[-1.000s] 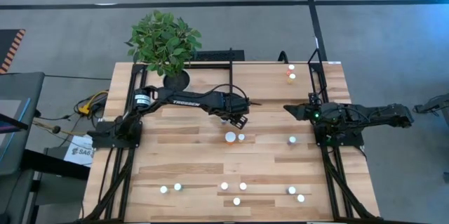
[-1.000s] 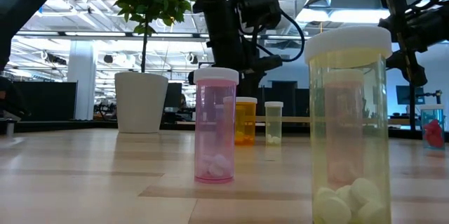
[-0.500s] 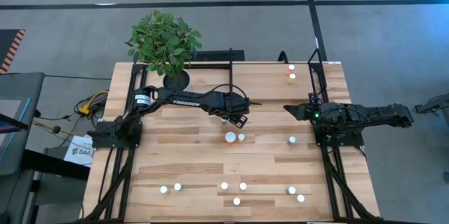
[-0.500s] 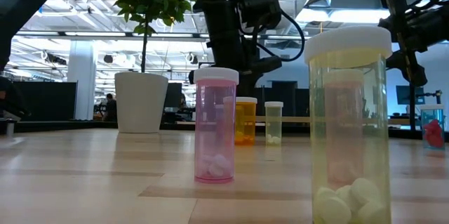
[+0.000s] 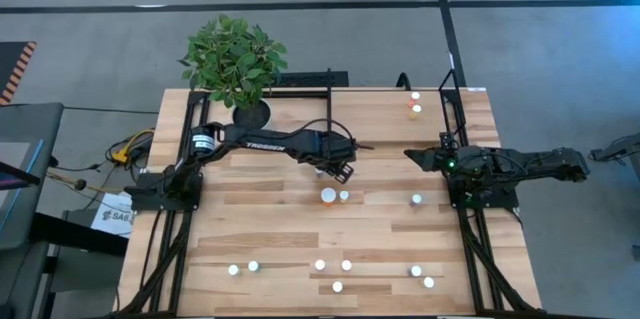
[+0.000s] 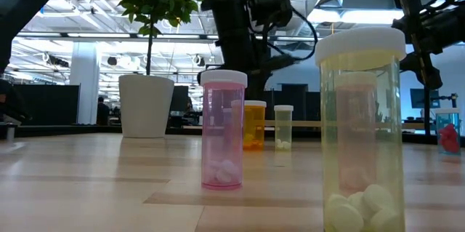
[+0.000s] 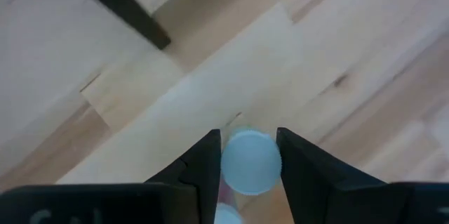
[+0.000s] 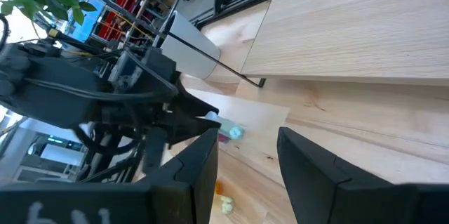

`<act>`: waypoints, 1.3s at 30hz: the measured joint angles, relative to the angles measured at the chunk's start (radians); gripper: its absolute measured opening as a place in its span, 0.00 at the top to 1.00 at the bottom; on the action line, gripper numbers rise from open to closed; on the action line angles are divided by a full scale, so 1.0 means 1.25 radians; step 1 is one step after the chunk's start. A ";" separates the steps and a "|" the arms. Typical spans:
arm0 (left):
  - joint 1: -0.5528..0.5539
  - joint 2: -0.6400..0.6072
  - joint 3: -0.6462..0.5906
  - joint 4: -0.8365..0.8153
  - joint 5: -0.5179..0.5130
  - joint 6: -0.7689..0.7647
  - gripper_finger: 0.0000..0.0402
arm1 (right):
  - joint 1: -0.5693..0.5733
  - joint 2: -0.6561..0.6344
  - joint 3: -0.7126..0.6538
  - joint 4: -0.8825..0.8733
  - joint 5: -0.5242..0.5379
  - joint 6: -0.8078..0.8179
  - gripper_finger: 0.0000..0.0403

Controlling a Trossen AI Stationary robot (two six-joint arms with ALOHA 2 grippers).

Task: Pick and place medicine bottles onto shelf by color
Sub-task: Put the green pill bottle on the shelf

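From above, the left gripper (image 5: pixel 340 170) reached to the table's (image 5: pixel 280 229) middle, far closer to the loose bottles than the right gripper (image 5: pixel 415 157), which waited by the right edge.

At table height, a pink bottle (image 6: pixel 223 129), an orange bottle (image 6: pixel 254 124) and a greenish bottle (image 6: pixel 361 132) stood upright, pills inside.

The left wrist showed its fingers (image 7: pixel 204 166) pinching a white-capped bottle (image 7: pixel 250 162), standing upright between them.

The right wrist showed its own fingers (image 8: pixel 196 170) parted, empty.
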 joint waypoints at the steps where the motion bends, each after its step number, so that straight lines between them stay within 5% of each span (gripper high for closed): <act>1: -0.002 -0.001 0.009 -0.001 0.000 0.000 0.72 | 0.000 0.000 0.000 0.000 0.000 0.000 0.58; 9: -0.020 -0.002 0.142 -0.085 -0.052 0.072 0.72 | 0.000 0.000 0.000 0.000 0.000 0.000 0.58; 19: -0.029 -0.002 0.237 -0.043 -0.098 0.425 0.72 | 0.000 0.000 0.000 0.000 0.000 0.000 0.58; 39: 0.107 -0.002 0.239 -0.011 0.034 0.622 0.72 | 0.000 0.000 0.000 0.000 0.000 0.000 0.58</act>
